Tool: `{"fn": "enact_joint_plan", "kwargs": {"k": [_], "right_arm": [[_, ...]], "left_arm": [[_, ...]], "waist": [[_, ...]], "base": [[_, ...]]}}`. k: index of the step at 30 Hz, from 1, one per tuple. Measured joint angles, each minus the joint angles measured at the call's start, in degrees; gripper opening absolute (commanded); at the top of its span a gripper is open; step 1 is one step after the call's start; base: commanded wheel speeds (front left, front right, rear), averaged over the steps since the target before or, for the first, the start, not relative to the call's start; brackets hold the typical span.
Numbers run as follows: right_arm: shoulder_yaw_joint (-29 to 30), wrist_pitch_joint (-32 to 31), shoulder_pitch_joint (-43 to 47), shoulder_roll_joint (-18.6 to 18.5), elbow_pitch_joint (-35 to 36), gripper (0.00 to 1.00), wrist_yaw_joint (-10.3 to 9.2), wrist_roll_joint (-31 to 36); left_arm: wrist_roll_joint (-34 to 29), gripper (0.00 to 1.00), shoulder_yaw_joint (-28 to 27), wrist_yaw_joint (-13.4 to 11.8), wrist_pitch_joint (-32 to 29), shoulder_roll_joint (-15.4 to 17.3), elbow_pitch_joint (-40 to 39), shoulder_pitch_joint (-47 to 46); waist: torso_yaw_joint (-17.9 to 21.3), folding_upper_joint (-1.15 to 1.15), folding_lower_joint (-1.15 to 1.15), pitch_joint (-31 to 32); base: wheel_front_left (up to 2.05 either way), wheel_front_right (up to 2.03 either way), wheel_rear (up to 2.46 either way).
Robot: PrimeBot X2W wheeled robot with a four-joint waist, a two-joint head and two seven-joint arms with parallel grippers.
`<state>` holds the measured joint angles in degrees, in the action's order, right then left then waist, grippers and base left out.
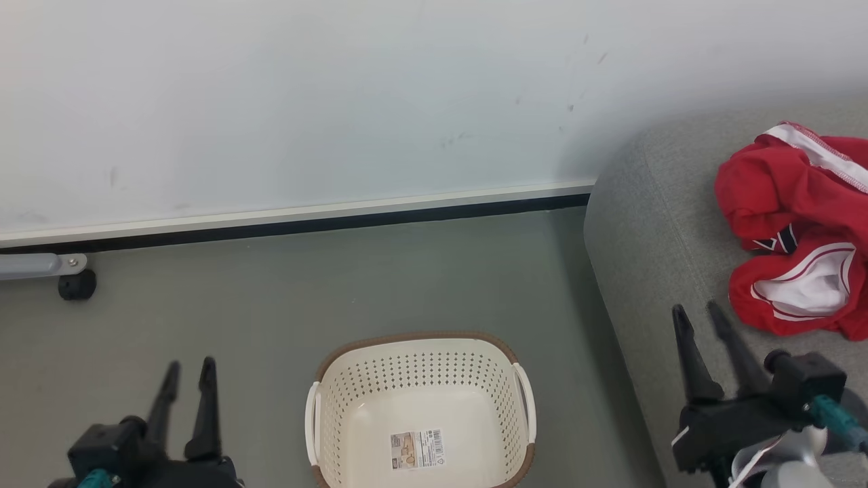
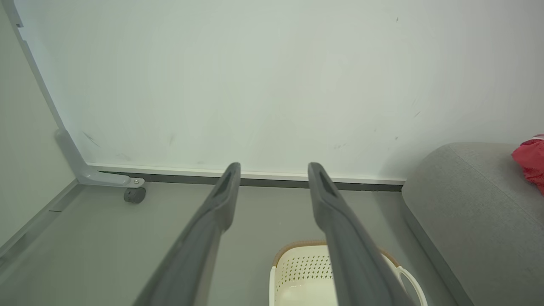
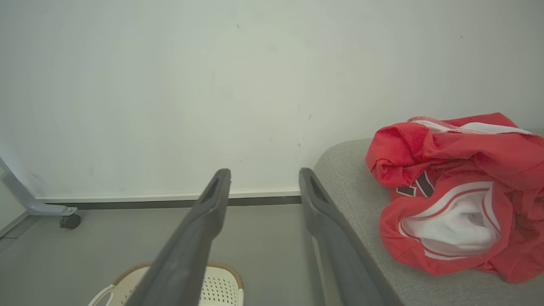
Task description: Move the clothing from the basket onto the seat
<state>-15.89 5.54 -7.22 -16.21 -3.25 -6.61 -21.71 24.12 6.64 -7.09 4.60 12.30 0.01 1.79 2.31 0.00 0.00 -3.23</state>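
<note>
Pale wall far, grey floor near, dark skirting strip between.
Red clothing with white trim lies bunched on grey sofa, right side, back from its edge. Soft heap, holds no shape.
Cream laundry basket on floor, near centre, just left of sofa. Barcode sticker inside, no garment, so transfer looks done.
Right gripper over sofa, near clothing, not touching. Fingers spread, nothing between.
Left gripper over floor left of basket, fingers spread, empty.
Both still moving, fingers closing.
</note>
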Motion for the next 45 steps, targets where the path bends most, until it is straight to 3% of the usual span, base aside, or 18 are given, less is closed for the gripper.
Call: {"fn": "enact_joint_plan", "kwargs": {"k": [9, 45], "right_arm": [[1.02, -0.53, 1.87, 1.64, -2.37, 0.0, 0.58, -2.47], [9.92, -5.49, 1.86, 6.42, -6.65, 0.0, 5.41, -29.52]], "left_arm": [[2.15, 0.0, -0.32, 0.59, -0.63, -1.37, 2.27, 0.96], [28.31, 0.0, -4.88, 5.64, -5.06, -4.64, 7.58, -1.05]], "waist": [[-0.11, 0.0, 0.0, 0.13], [-0.99, 0.0, 0.0, 1.33]], "base": [[0.0, 0.0, 0.0], [0.0, 0.0, 0.0]]}}
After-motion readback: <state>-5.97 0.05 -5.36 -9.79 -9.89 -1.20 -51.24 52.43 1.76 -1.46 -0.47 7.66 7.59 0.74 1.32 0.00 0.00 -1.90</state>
